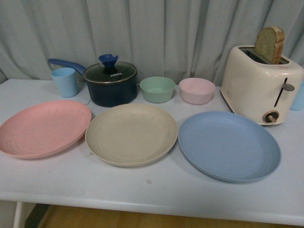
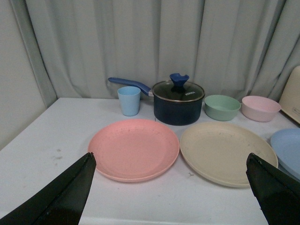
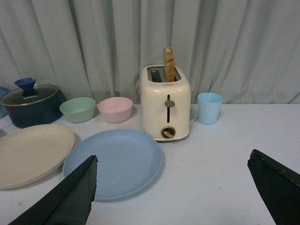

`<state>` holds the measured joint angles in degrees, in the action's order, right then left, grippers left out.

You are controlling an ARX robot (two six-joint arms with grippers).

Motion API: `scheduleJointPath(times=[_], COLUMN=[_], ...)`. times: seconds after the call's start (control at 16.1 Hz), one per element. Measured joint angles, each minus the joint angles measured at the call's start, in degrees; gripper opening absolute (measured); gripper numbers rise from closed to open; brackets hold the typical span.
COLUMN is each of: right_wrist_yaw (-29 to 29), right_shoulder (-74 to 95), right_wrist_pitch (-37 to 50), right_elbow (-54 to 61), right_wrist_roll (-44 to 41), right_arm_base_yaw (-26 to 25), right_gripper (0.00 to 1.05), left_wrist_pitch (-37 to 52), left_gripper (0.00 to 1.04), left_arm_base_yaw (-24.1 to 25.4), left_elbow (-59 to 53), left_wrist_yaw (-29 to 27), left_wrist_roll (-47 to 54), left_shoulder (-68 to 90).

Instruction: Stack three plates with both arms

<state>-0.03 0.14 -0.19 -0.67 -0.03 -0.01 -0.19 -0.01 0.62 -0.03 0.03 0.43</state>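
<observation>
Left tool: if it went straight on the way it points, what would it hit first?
Probably the curtain at the back: the open left tool points nearly level, above the plates. Should it dip lower, the dark blue pot comes first. Depth unclear.

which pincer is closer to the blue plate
Right. The right pincer sits open just before the blue plate; the left pincer faces the pink plate, with the beige plate between it and the blue one.

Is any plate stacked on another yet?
No, the pink plate, beige plate and blue plate each lie flat on the table, side by side.
</observation>
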Motion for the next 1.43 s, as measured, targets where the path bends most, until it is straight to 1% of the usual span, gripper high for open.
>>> scheduleJointPath(times=[1.43], right_wrist_yaw=[0.00], right_shoulder=[0.00], right_wrist_pitch=[0.00], right_elbow=[0.00], right_wrist_roll=[0.00], right_arm_base_yaw=[0.00], right_gripper=[0.98], left_wrist_pitch=[0.00], left_gripper=[0.98], left_arm_base_yaw=[0.00], left_elbow=[0.00], left_wrist_yaw=[-0.02], left_wrist_roll=[0.00], left_shoulder=[0.00])
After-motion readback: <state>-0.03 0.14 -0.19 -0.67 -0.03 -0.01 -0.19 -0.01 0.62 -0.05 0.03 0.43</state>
